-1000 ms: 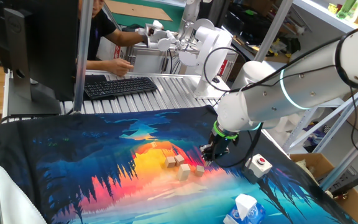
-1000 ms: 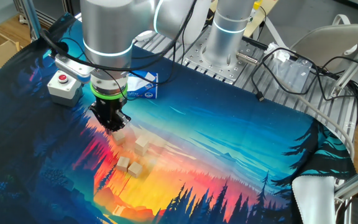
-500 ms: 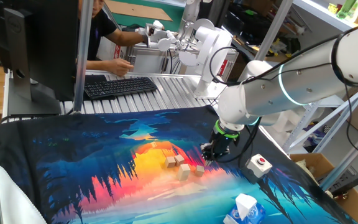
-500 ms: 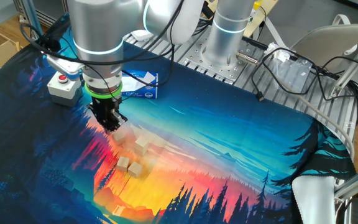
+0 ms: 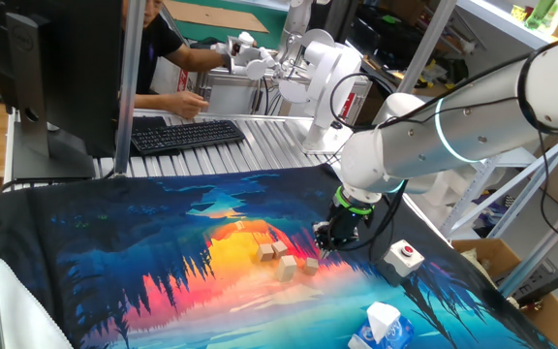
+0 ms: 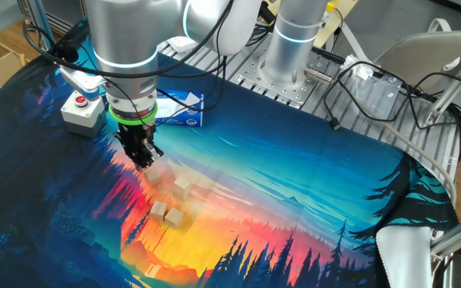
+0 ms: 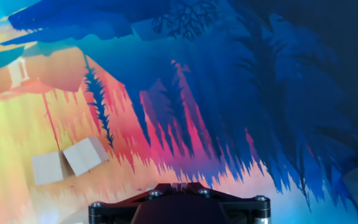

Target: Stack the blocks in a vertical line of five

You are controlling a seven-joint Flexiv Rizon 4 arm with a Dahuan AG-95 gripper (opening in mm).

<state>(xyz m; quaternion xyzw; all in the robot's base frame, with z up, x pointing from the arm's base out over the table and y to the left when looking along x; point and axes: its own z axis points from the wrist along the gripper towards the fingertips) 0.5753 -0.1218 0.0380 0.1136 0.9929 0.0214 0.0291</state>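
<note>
Several small light-tan wooden cubes lie on the colourful mat, one stacked on another. In one fixed view a touching pair (image 5: 272,251) sits left of the stack and a single cube (image 5: 287,270) (image 5: 311,264). The other fixed view shows the pair (image 6: 166,214), the stack and the single (image 6: 182,186) (image 6: 157,173). My gripper (image 5: 323,238) hangs low over the mat just beside the nearest single cube, also in the other fixed view (image 6: 143,158). In the hand view the gripper (image 7: 178,185) has its fingertips pressed together with nothing between them. The cube pair (image 7: 67,162) lies to its lower left.
A white box with a red button (image 5: 403,256) (image 6: 80,109) stands close to the gripper on the mat. A white-and-blue tissue pack (image 5: 381,327) (image 6: 176,110) lies nearby. A keyboard (image 5: 184,133) and a person are behind the mat's far edge.
The gripper turned a little in place a second ago and has since held almost still. The cubes have not moved.
</note>
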